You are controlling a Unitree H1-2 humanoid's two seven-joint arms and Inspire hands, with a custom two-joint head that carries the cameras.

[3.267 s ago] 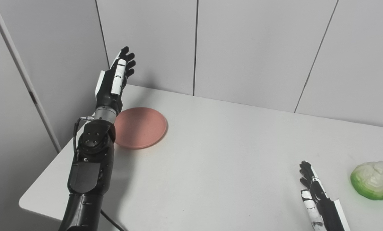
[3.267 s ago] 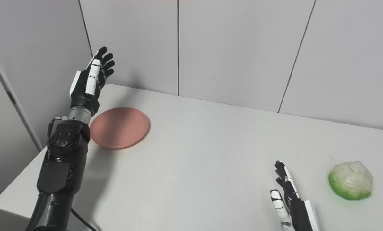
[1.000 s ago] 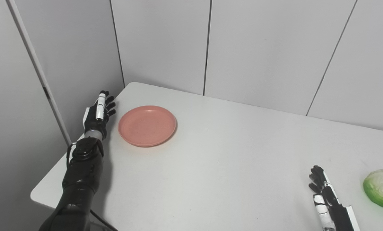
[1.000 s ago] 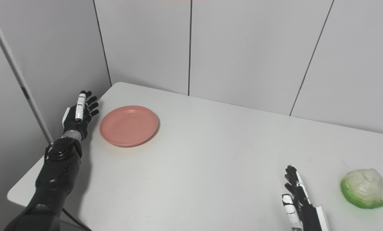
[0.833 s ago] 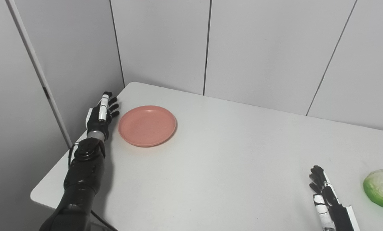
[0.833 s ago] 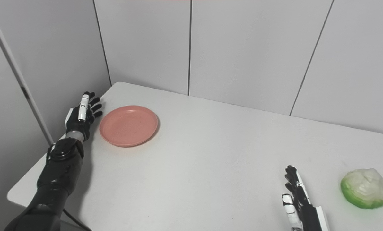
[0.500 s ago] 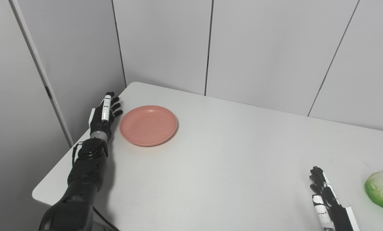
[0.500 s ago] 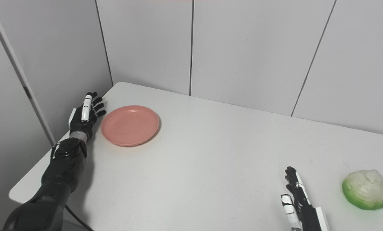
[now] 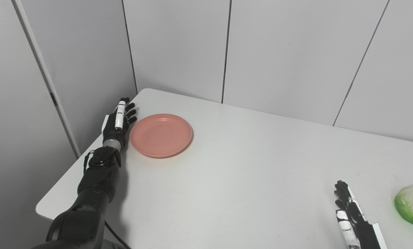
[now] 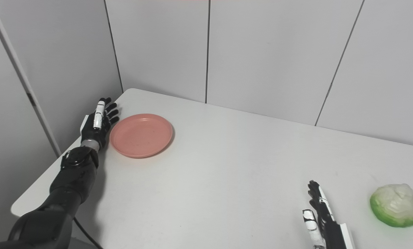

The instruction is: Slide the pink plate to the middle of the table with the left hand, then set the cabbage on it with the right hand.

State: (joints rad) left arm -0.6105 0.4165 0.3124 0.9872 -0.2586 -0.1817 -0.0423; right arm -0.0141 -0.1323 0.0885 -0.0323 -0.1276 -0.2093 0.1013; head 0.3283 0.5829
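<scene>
The pink plate (image 9: 161, 135) lies flat near the table's far left corner. My left hand (image 9: 118, 122) stands edge-on just left of the plate's rim, fingers straight and apart, open, holding nothing; whether it touches the rim I cannot tell. A pale green cabbage (image 10: 395, 204) rests on the table at the right. My right hand (image 10: 319, 211) rests low at the bottom edge, left of the cabbage and apart from it, fingers straight, open.
The white table (image 9: 248, 173) has a rounded left edge close to my left forearm (image 9: 97, 176). Grey panel walls (image 9: 279, 52) rise right behind the table and along its left side.
My left hand came down from above the table to table level, then moved forward and right up to the plate's left rim. The camera shifted a little. Plate, cabbage and right hand stayed put.
</scene>
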